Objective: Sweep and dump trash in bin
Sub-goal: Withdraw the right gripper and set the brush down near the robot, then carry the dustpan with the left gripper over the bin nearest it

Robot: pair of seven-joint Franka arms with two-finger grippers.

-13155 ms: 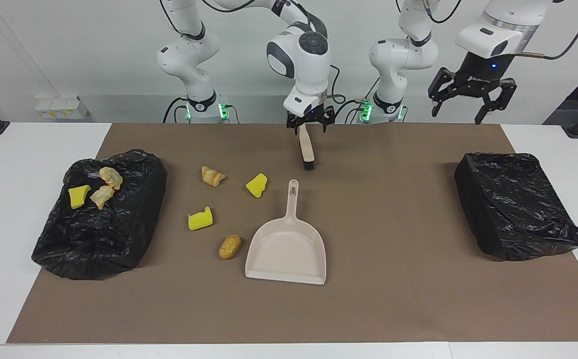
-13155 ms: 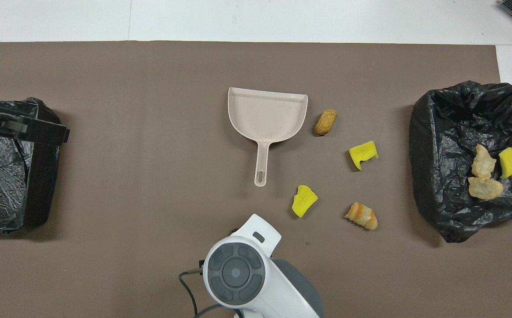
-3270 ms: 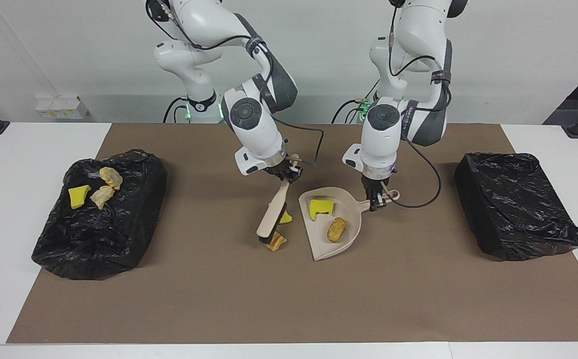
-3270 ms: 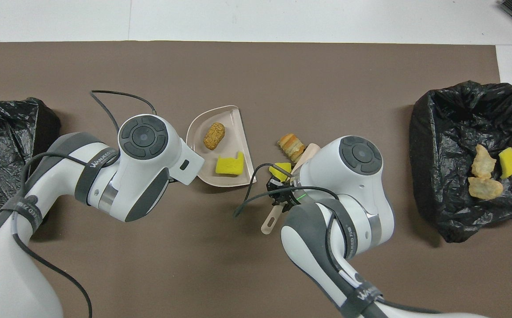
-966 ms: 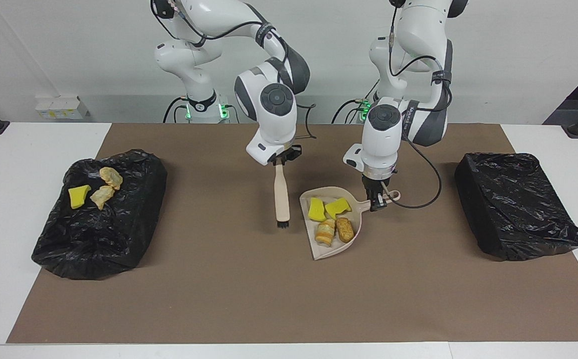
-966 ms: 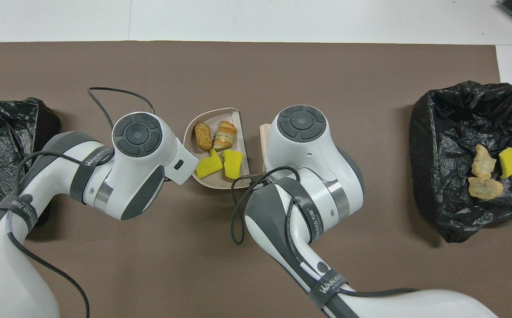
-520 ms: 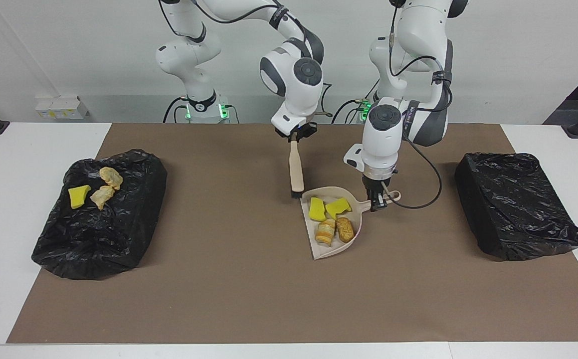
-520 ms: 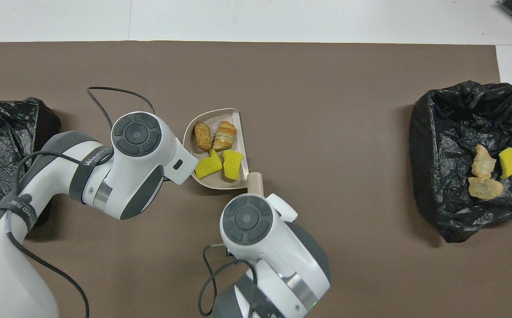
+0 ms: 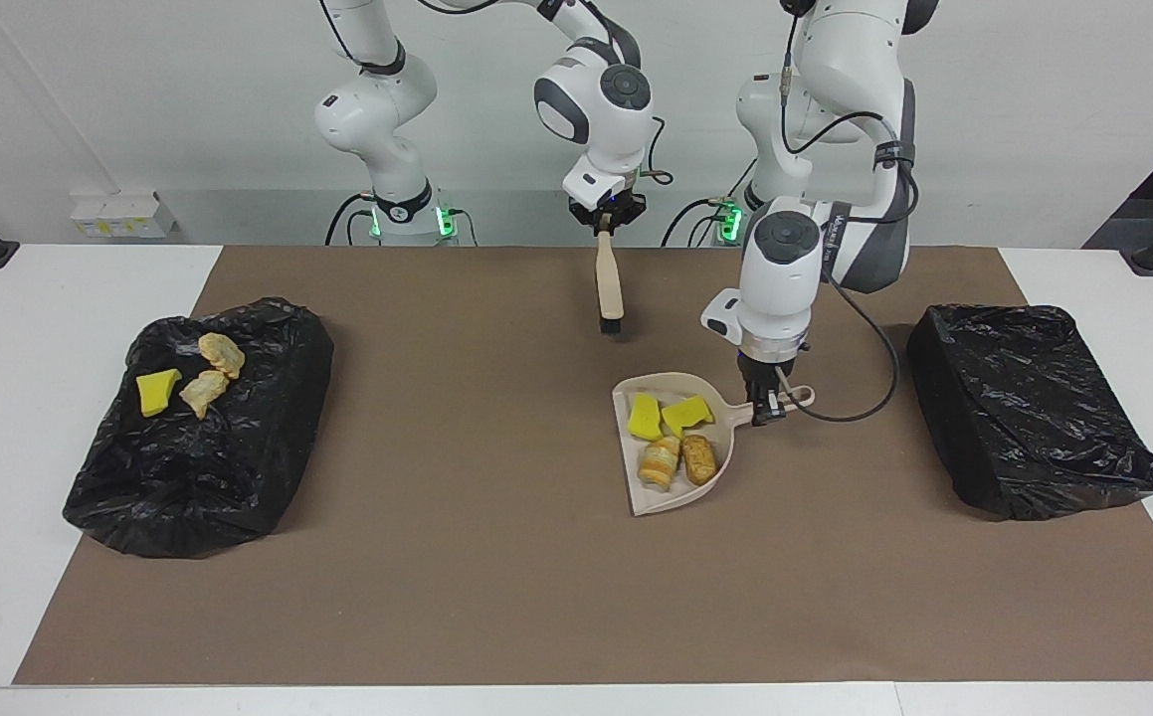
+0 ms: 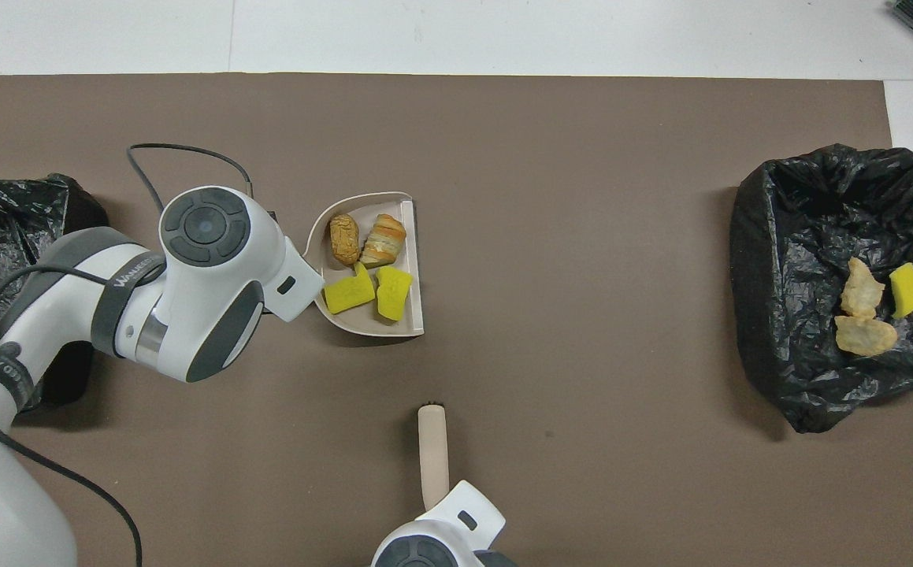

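My left gripper [image 9: 767, 410] is shut on the handle of the beige dustpan [image 9: 677, 497], which sits low at the middle of the brown mat. In the pan lie four pieces of trash: two yellow sponge chunks [image 9: 646, 416] and two tan bread lumps [image 9: 700, 459]. They also show in the overhead view, the sponges [image 10: 348, 293] and the lumps [image 10: 382, 240]. My right gripper [image 9: 606, 227] is shut on the brush [image 9: 610, 288] and holds it bristles down over the mat's edge nearest the robots. The black-lined bin [image 9: 198, 467] at the right arm's end holds one sponge [image 9: 156, 390] and two lumps [image 9: 203, 391].
A second black-lined bin [image 9: 1029, 408] stands at the left arm's end of the mat, beside the left arm. The left arm's cable [image 9: 864, 388] loops above the mat by the dustpan handle. White table shows around the mat [image 9: 536, 597].
The right gripper has drawn the brush away from the dustpan, toward the robots and higher. The left gripper has shifted the loaded dustpan a little toward the left arm's end.
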